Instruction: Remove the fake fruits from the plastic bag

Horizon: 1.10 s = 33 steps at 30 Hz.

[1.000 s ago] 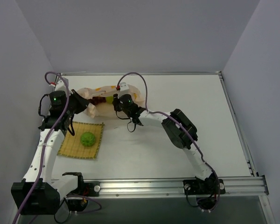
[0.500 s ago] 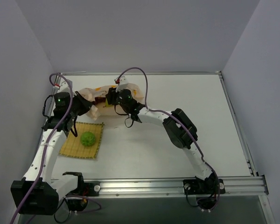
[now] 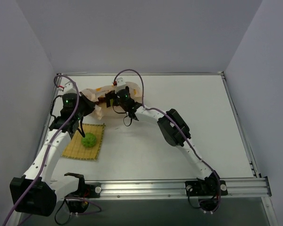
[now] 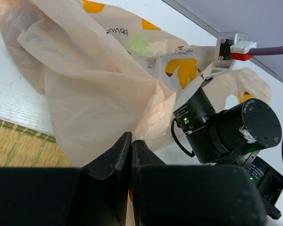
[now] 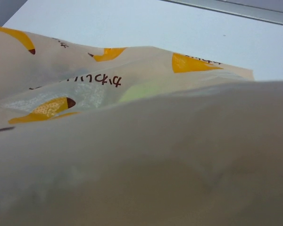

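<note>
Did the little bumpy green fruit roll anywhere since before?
No. The small round bumpy green fruit sits on the same spot of the yellow woven square mat, right of its middle.

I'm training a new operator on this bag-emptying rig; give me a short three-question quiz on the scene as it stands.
1. True or false: the small round bumpy green fruit lies on the yellow woven square mat.
2. The left gripper pinches: A) the crinkly peach banana-print plastic bag, B) the mat, C) the green fruit?
3. Fill in: the pale yellow-green fruit sits ___ the bag.
Key: 1 true; 2 A; 3 inside.
</note>
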Available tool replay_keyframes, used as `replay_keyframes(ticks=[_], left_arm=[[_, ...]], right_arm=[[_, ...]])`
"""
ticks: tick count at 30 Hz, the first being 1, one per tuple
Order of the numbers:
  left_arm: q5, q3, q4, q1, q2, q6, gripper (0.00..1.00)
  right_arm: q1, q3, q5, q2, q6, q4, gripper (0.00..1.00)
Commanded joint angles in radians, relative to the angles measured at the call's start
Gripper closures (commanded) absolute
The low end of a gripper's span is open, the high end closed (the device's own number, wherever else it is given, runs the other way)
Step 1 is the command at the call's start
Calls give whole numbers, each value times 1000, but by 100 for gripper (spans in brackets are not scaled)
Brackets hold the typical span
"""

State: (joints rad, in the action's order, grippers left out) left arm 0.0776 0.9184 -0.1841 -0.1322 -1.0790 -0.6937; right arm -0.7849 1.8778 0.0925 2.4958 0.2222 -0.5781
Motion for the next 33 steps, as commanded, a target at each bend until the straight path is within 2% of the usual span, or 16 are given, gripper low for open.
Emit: replay_keyframes(ticks=[1, 6, 8, 11, 14, 15, 18, 23, 27, 33], left_arm=[[-36, 11, 29, -12, -31, -12, 98], [-36, 7, 5, -18, -50, -3, 98], [-47, 14, -15, -18, -47, 14, 98], [-53, 19, -32, -20, -42, 28, 98], [-48, 17, -46, -20, -44, 40, 97], [-50, 16, -48, -18, -45, 43, 98], [-55, 5, -49, -20, -45, 49, 98], [-65, 5, -29, -20, -56, 36, 98], [-50, 19, 1, -24, -81, 7, 98], [-68, 91, 0, -37, -119, 26, 98]], right_arm=[[9, 84, 62, 43, -61, -14, 0], [19, 263, 84, 182, -32, 67, 0], [36, 359, 44, 244, 40, 99, 0], [46, 417, 4, 284, 100, 77, 8], [49, 436, -32, 307, 129, 40, 44], [50, 413, -33, 301, 134, -20, 54], [53, 309, -37, 255, 137, -115, 68], [70, 32, -82, 71, 152, -343, 70], [87, -222, -175, -80, 187, -466, 71], [82, -433, -284, -259, 235, -577, 71]])
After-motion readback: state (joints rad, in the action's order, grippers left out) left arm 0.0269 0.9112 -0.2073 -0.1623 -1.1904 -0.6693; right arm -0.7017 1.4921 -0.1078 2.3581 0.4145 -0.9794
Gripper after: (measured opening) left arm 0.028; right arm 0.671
